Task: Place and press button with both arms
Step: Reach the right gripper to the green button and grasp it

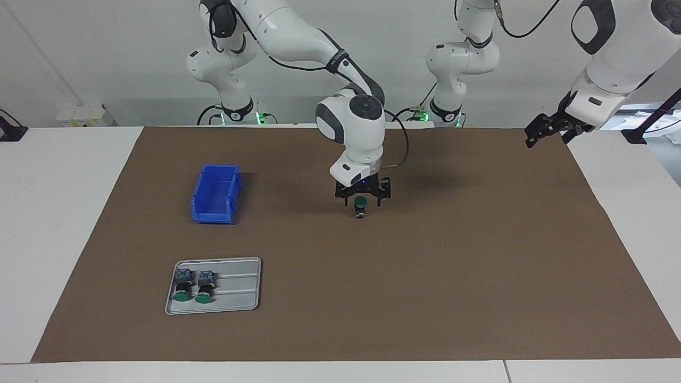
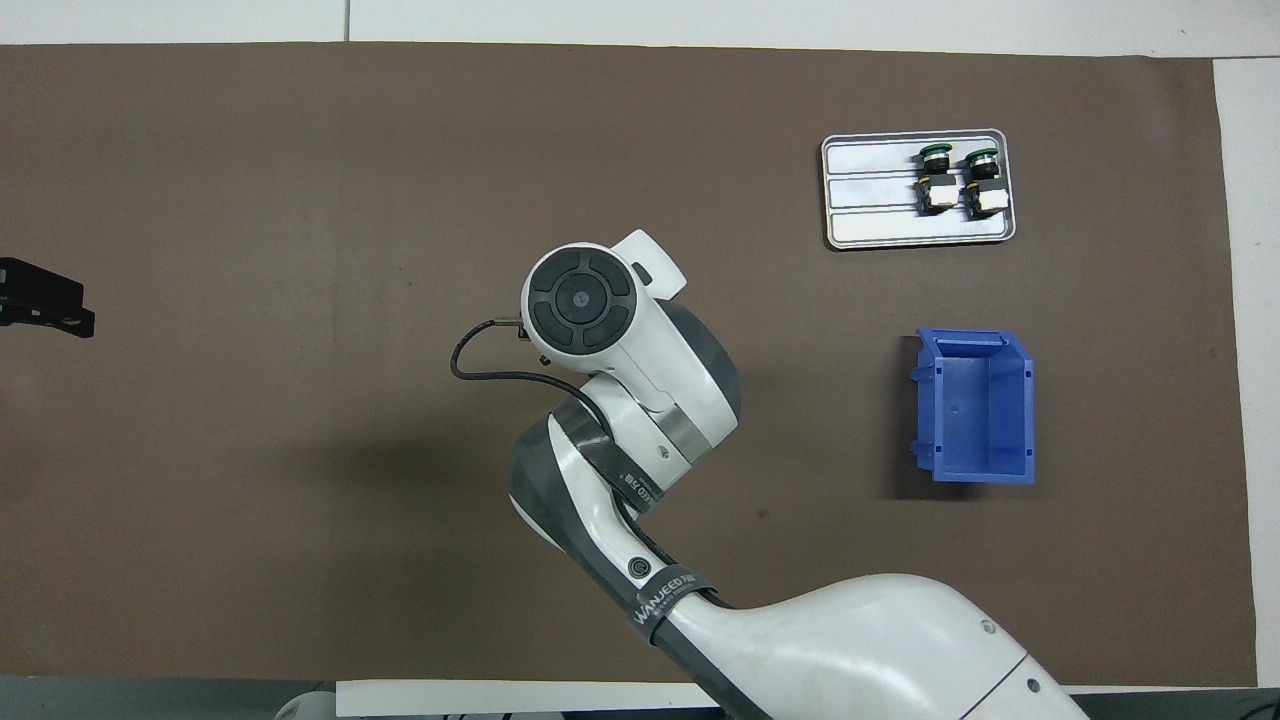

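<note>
The right gripper (image 1: 363, 201) hangs with jaws released around the upright green-capped push-button (image 1: 360, 206) mid-desk — set ready for pressing — while the left gripper (image 1: 548, 129), jaws released, waits aside.

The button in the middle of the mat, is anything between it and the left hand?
Nothing visible. The button stands on bare mat under the right hand. The left hand hangs open over the mat's edge, with only bare mat between.

Right arm (image 2: 640, 400) over brown mat (image 2: 250, 500), blue bin (image 2: 975, 405), grey tray (image 2: 870, 190) holding two green-capped buttons (image 2: 958, 180)
</note>
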`<state>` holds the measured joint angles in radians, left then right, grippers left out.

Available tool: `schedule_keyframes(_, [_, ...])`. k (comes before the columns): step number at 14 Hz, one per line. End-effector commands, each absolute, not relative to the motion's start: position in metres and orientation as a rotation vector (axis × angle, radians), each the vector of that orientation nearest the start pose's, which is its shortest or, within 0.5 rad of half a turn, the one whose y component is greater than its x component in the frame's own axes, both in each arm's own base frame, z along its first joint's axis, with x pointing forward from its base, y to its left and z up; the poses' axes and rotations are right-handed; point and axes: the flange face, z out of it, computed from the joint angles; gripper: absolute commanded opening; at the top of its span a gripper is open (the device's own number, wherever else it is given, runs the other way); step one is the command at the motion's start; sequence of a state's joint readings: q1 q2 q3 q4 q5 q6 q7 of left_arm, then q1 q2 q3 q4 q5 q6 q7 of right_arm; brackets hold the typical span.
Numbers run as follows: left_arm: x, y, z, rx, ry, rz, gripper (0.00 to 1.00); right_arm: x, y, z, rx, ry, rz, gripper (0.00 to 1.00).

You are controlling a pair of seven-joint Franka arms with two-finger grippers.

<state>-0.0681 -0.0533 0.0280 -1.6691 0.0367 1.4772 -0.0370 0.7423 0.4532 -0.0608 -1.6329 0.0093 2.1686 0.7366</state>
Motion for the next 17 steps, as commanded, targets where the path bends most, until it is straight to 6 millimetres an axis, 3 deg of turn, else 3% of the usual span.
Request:
schedule_keyframes(1, [0.52,-0.014,0.605,-3.079,-0.002,0.207,1.0,0.508,0.414,0.349,-3.086,-0.029,-0.159,0.99])
schedule_keyframes(8, [0.521,-0.011,0.606,-3.079,-0.031,0.2,1.0,0.491,0.431,0.332,-3.067,-0.073,-0.163,0.98])
schedule_keyframes(11, [0.52,-0.013,0.605,-3.078,-0.024,0.205,1.0,0.491,0.431,0.332,-3.068,-0.1,-0.165,0.87])
schedule_keyframes(14, [0.52,-0.014,0.605,-3.078,-0.019,0.204,1.0,0.491,0.43,0.331,-3.07,-0.184,-0.16,0.54])
schedule_keyframes(17, [0.52,-0.013,0.605,-3.078,-0.024,0.207,1.0,0.493,0.431,0.337,-3.073,-0.186,-0.157,0.01])
